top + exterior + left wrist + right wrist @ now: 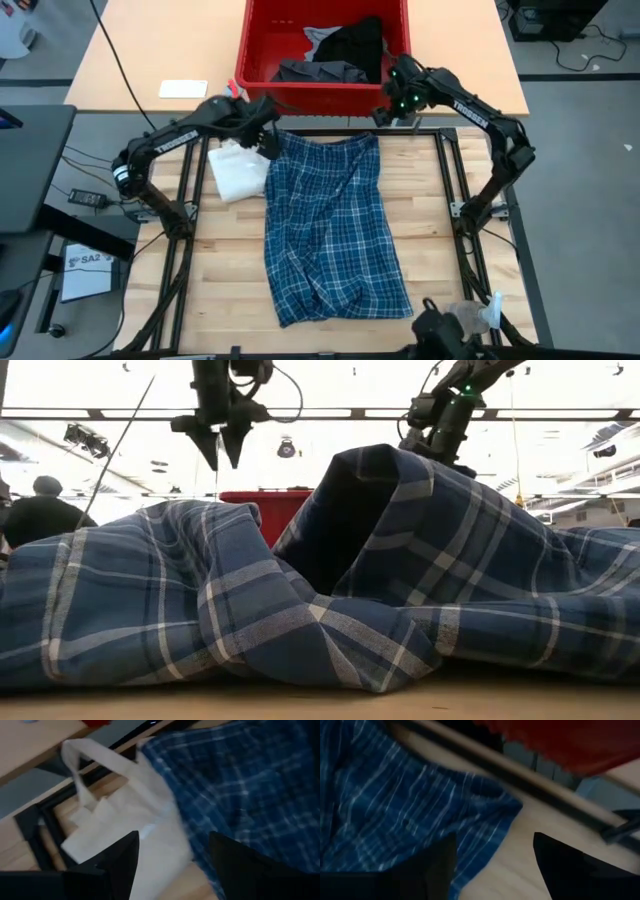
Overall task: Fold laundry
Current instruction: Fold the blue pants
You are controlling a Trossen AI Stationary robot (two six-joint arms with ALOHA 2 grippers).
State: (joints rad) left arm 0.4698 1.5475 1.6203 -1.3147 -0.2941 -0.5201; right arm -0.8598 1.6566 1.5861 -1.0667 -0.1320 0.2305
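The blue-and-white plaid garment (330, 230) lies spread lengthwise on the wooden table, rumpled into raised folds (400, 530) at its near end. My left gripper (268, 140) hangs open above its far left corner, over the edge where the plaid (240, 785) meets the cream tote bag (125, 815). My right gripper (392, 115) hangs open above the far right corner (490, 820), close to the red bin. Both sets of fingers point steeply down, clear of the cloth. More laundry, black (355, 45), dark grey (318, 72) and light grey (322, 38), lies in the bin.
The red bin (260, 70) stands at the table's far edge. The tote bag (238, 170) lies left of the plaid. Black frame rails (448, 170) run along the table's sides. A spray bottle (475, 315) lies at the near right. A person (35, 510) is in the room behind.
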